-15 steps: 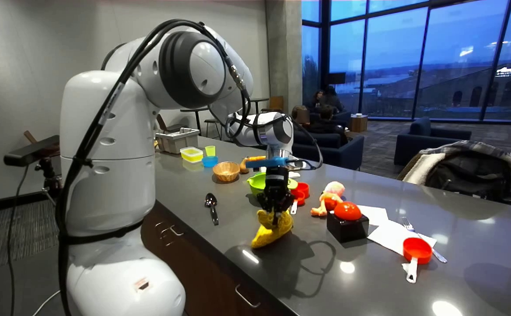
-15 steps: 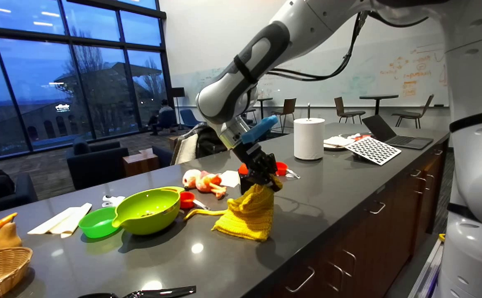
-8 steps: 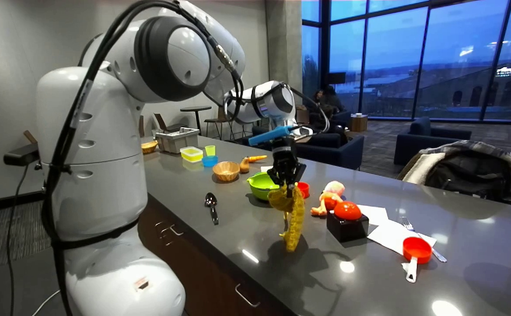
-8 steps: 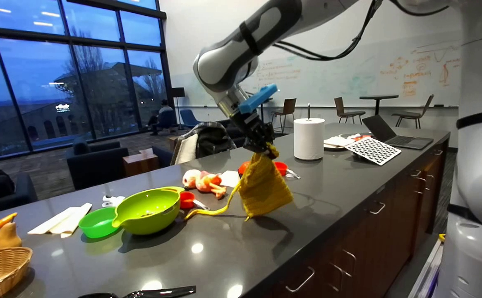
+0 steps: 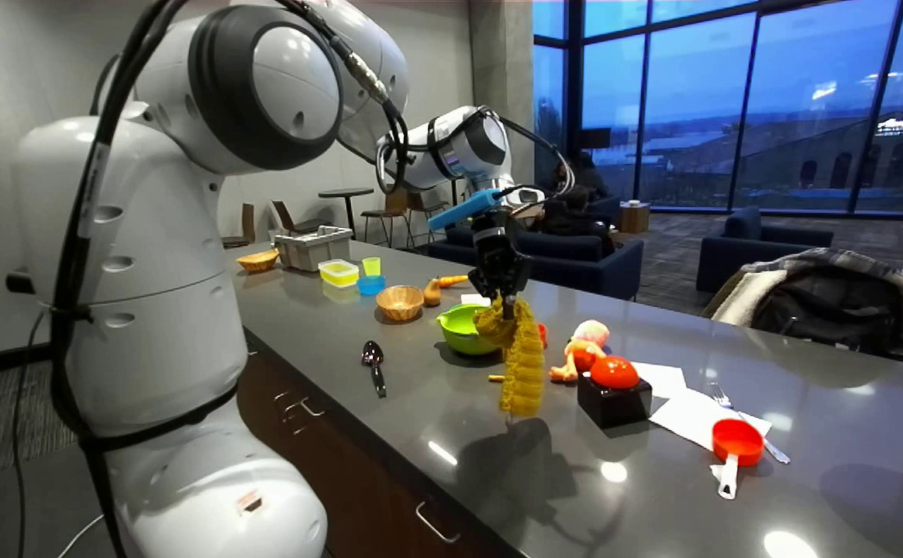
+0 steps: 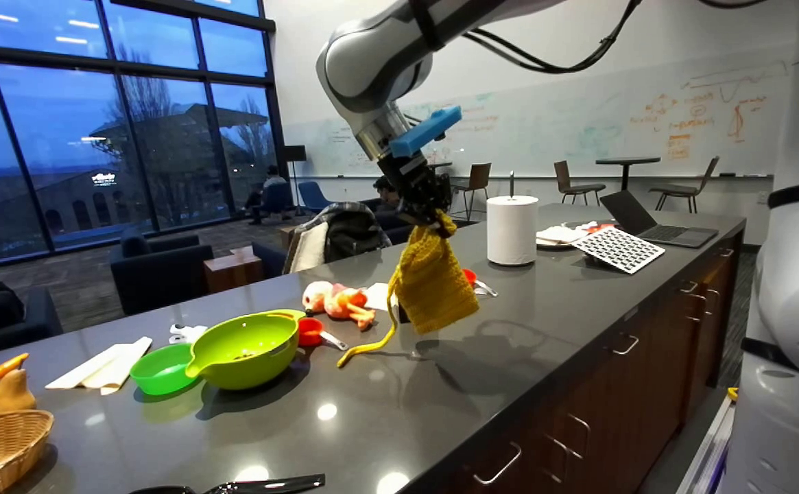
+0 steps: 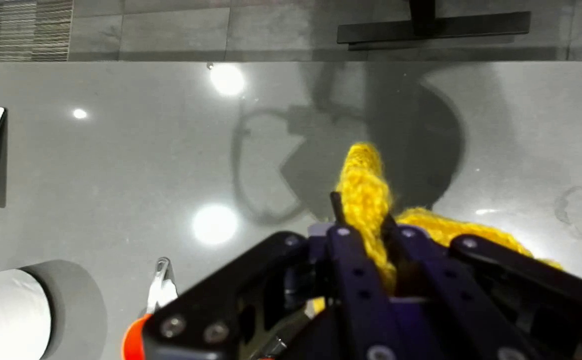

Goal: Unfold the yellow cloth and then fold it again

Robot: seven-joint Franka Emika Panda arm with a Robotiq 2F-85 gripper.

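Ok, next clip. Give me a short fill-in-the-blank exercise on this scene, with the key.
1. Above or below: the end effector, gripping the yellow cloth, is ____ the counter.
2. The upright paper towel roll is coloured ____.
3. Open or closed: the laptop stands ____.
4. The spoon lying on the counter is coloured ____.
Missing words: above; white; open; black.
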